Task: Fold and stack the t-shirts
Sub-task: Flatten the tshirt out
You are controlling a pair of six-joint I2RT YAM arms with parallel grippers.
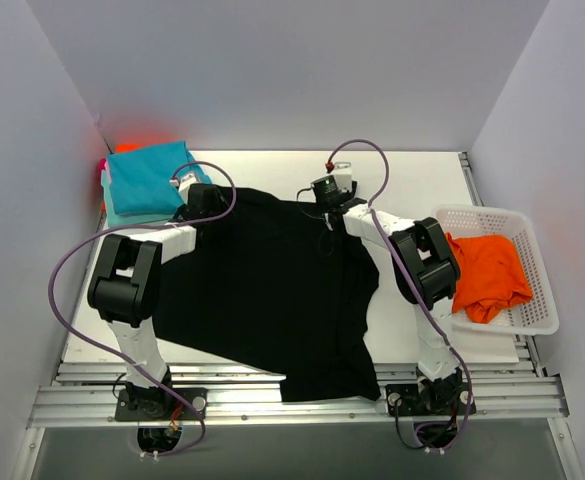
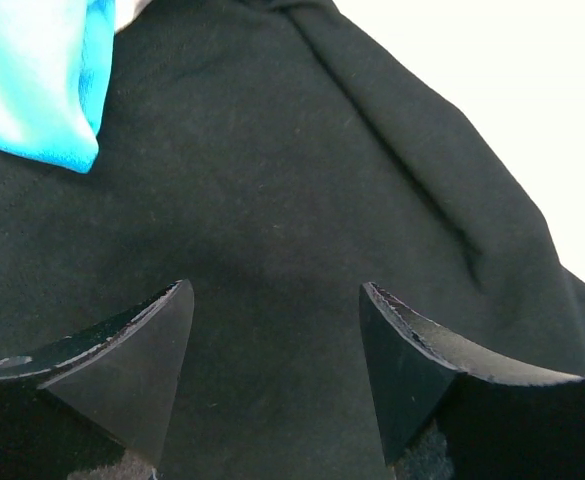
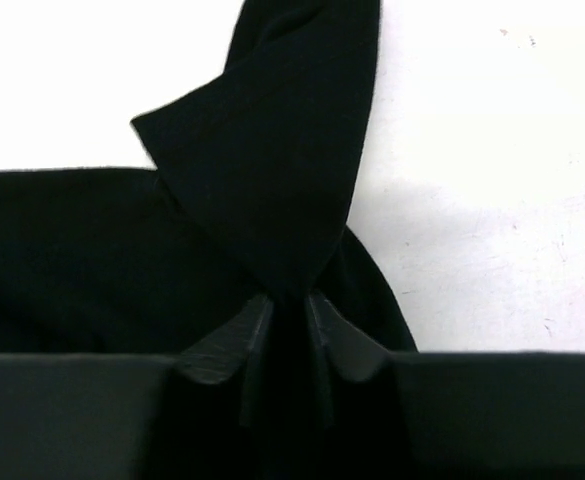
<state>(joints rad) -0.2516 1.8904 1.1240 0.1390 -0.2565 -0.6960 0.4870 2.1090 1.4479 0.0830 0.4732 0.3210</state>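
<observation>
A large black t-shirt (image 1: 262,290) lies spread over the middle of the table. My right gripper (image 1: 324,198) is at its far right edge, shut on a bunched fold of the black cloth (image 3: 272,170), which stands up between the jaws (image 3: 290,300). My left gripper (image 1: 200,203) is at the shirt's far left corner, open, its fingers apart just above the black cloth (image 2: 272,230) with nothing between them (image 2: 277,290). Folded teal t-shirts (image 1: 147,180) are stacked at the far left, with orange and pink edges showing behind; a teal corner (image 2: 42,80) shows in the left wrist view.
A white lattice basket (image 1: 542,300) stands at the right and holds a crumpled orange t-shirt (image 1: 487,275). White walls close in the table on the left, back and right. The shirt's near hem hangs over the metal rails (image 1: 272,395) at the front.
</observation>
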